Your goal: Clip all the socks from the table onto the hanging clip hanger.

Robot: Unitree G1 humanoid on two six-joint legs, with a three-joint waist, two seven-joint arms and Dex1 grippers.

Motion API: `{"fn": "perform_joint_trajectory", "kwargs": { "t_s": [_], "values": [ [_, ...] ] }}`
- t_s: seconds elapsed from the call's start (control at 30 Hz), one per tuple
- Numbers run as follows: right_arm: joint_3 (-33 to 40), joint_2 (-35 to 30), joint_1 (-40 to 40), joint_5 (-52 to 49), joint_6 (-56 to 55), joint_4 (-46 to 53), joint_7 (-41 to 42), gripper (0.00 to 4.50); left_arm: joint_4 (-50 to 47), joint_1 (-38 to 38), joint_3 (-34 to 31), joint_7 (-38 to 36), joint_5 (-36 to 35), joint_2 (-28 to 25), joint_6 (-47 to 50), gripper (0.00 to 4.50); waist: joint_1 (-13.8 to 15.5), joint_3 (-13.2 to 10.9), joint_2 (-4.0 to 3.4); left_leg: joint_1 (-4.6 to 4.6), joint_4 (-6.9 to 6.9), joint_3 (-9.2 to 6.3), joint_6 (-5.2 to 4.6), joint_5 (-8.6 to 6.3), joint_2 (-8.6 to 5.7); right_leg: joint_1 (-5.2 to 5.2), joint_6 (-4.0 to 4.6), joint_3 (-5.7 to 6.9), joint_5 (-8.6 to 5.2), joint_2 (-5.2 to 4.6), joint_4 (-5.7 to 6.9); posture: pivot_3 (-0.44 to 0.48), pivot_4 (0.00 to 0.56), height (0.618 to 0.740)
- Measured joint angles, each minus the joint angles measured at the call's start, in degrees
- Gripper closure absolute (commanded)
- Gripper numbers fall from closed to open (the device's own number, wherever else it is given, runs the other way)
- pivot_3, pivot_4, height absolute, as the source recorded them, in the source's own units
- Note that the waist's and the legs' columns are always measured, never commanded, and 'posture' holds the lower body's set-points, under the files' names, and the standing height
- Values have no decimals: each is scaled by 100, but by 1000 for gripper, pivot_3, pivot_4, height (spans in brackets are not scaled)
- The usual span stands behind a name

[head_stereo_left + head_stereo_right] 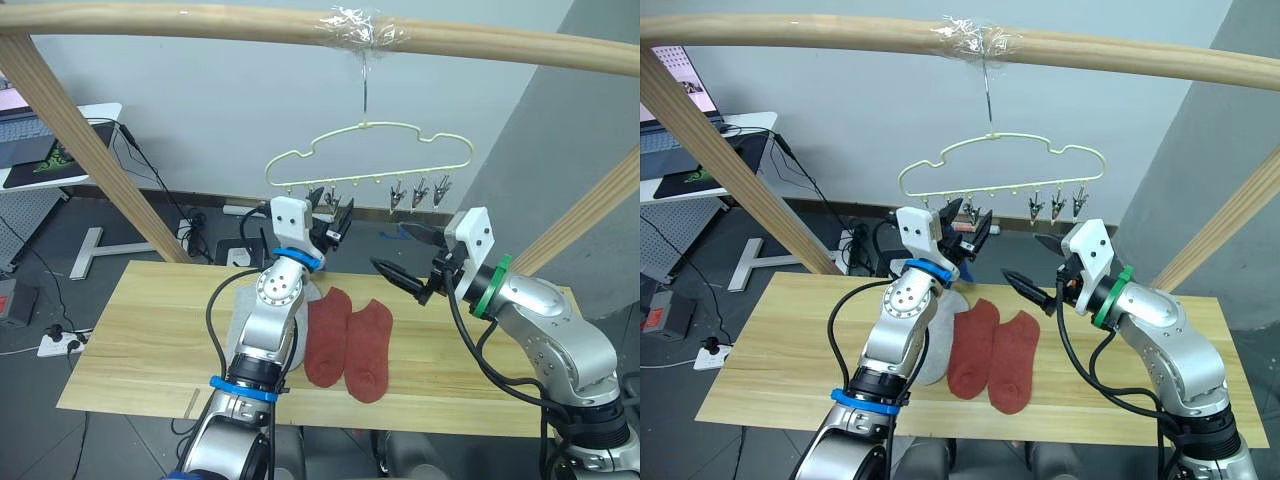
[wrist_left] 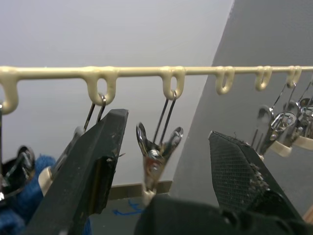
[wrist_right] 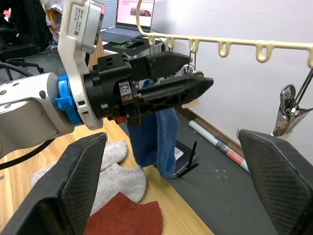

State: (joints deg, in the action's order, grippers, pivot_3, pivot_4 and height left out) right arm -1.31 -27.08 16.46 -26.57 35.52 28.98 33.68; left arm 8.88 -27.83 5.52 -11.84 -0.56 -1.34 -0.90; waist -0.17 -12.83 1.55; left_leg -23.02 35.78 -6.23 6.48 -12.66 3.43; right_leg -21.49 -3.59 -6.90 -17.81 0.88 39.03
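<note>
Left gripper point(image 2: 168, 161): jaws partly open, holding nothing; a free clip point(image 2: 155, 152) hangs between them.
Right gripper point(image 3: 173, 188): jaws wide, holding nothing.
Risk: if you close now, you can push the clip hanger point(image 1: 370, 150) and make it swing.
Socks: blue sock point(image 3: 159, 139) hangs behind the left jaws; red socks point(image 1: 350, 340) and grey socks point(image 3: 110, 171) lie on the table point(image 1: 150, 350) below.
Hidden: you cannot see which clip holds the blue one.

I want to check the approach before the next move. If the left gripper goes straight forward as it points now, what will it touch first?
Probably the metal clip hanging from the clip hanger: it sits between the open fingers of the left gripper, just ahead. Depth is unclear.
</note>
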Motion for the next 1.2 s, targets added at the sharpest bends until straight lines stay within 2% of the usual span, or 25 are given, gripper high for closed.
{"fn": "perform_joint_trajectory", "kwargs": {
  "t_s": [0.37,0.6,0.77,1.03,1.13,1.2],
  "values": [
    [0,0,0,-1,0,0,2,0,0,0,41,-4,93,-64,2,1465,0,0,0,0,0,0,0,0,0,0,0,0,0,0,0,30,169,740],
    [0,1,-1,-3,1,0,2,0,1,0,29,-4,111,-51,-30,3537,0,0,0,0,0,0,0,0,0,0,0,0,0,0,0,30,169,740],
    [0,13,-2,-5,2,0,0,0,1,-20,7,-7,69,-52,-47,4437,0,0,0,0,0,0,0,0,0,0,0,0,0,0,0,30,169,740],
    [-81,-23,-53,75,5,-1,-4,0,1,-26,-1,-35,10,-60,-40,4489,1,0,0,0,0,0,0,0,0,0,0,0,0,0,0,33,167,740],
    [-609,-134,-231,644,30,-269,-235,0,2,-28,-48,-105,-71,-123,-29,4489,-1,1,2,2,0,0,0,0,0,1,0,0,0,0,0,41,163,740],
    [-968,135,-350,1027,82,-858,-545,0,7,-30,-101,-150,-111,-185,-28,4489,-2,2,2,4,0,0,0,0,1,1,0,0,0,0,4,41,163,740]
  ]
}}
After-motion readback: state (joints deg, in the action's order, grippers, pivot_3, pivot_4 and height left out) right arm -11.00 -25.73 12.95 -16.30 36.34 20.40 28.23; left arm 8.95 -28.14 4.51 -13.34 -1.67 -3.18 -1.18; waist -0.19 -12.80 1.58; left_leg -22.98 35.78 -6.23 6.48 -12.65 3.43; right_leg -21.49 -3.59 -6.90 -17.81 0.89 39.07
